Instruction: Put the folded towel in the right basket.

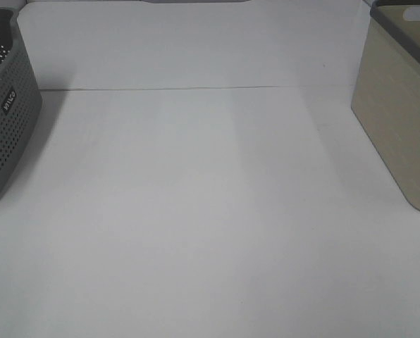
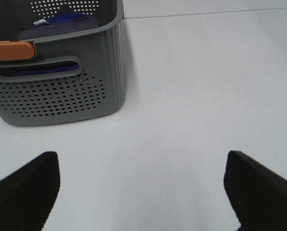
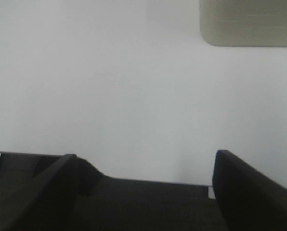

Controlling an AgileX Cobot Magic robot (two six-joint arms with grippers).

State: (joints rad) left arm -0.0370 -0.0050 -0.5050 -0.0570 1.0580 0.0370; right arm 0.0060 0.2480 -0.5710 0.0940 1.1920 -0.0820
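Note:
The beige right basket (image 1: pixel 399 120) with a dark grey rim stands at the table's right edge. Its lower wall also shows in the right wrist view (image 3: pixel 247 23). The folded towel is not in view on the table in any frame. My left gripper (image 2: pixel 141 192) is open and empty over bare table, a short way from the grey basket. My right gripper (image 3: pixel 143 192) is open and empty, raised over the table's front edge, well short of the beige basket. Neither gripper shows in the exterior high view.
A grey perforated basket (image 1: pixel 5 120) with a small label stands at the table's left edge. In the left wrist view the grey basket (image 2: pixel 61 94) holds purple-blue cloth (image 2: pixel 57 24), with an orange piece (image 2: pixel 11 49) at its rim. A seam (image 1: pixel 196 89) crosses the white table.

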